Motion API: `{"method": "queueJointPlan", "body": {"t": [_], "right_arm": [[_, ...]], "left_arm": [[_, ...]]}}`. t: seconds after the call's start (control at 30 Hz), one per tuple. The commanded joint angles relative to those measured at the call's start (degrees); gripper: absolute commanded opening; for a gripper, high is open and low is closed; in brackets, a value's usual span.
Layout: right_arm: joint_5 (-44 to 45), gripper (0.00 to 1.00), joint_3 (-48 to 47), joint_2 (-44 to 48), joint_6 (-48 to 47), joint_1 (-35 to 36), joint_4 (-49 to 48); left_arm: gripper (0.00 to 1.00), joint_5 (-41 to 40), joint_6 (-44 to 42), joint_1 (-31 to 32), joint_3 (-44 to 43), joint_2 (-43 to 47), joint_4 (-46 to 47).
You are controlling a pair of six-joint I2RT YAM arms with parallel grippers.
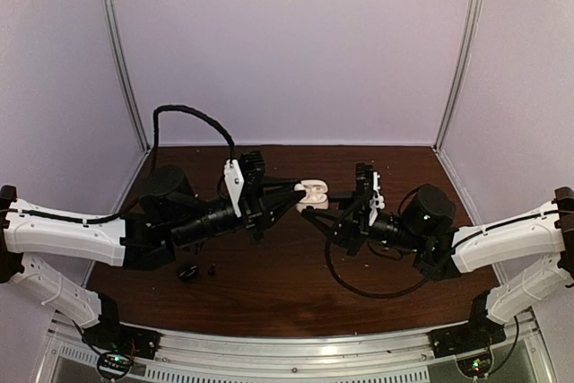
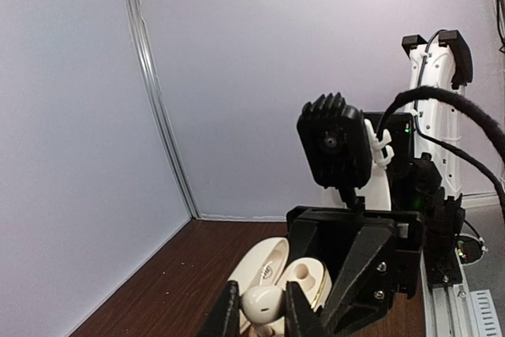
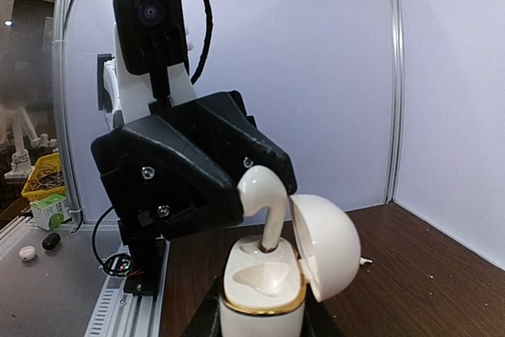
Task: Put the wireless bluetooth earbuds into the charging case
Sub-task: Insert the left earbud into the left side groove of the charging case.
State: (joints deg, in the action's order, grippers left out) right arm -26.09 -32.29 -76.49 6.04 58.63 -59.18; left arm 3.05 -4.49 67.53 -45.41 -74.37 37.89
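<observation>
Above the middle of the desk, the right claw pinches the open charging case while the left claw pinches a white earbud, its stem part-way in one socket, not yet seated; the other socket looks empty. Only the right wrist view shows that fit; only the top view shows small dark pieces near the desk's front-left edge.

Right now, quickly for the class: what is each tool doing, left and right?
Left tool: shut on a white earbud.
Right tool: shut on the open case.
</observation>
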Motion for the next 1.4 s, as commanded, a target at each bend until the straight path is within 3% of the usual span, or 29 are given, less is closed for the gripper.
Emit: {"method": "queueJointPlan", "body": {"t": [0.0,0.53,0.73,0.97,1.37], "right_arm": [[-2.03,0.00,-2.56,1.69,1.02,0.44,-4.75],[1.38,0.00,-2.35,2.20,2.46,0.25,-6.66],[1.47,0.00,-2.14,2.13,2.04,0.27,-6.48],[1.30,0.00,-1.90,2.23,1.91,0.25,-6.21],[1.39,0.00,-0.70,0.48,2.41,0.27,-7.42]], "left_arm": [[0.16,-0.75,-1.91,0.52,-0.03,-1.07,-3.78],[0.17,-1.00,-1.64,1.51,0.51,-0.87,-4.66],[0.25,-1.96,-1.46,1.55,0.42,-0.79,-5.06],[0.27,-2.17,-2.02,1.53,0.32,-0.55,-5.36],[0.42,-1.39,-2.48,1.55,-0.69,0.20,-7.21]]}}
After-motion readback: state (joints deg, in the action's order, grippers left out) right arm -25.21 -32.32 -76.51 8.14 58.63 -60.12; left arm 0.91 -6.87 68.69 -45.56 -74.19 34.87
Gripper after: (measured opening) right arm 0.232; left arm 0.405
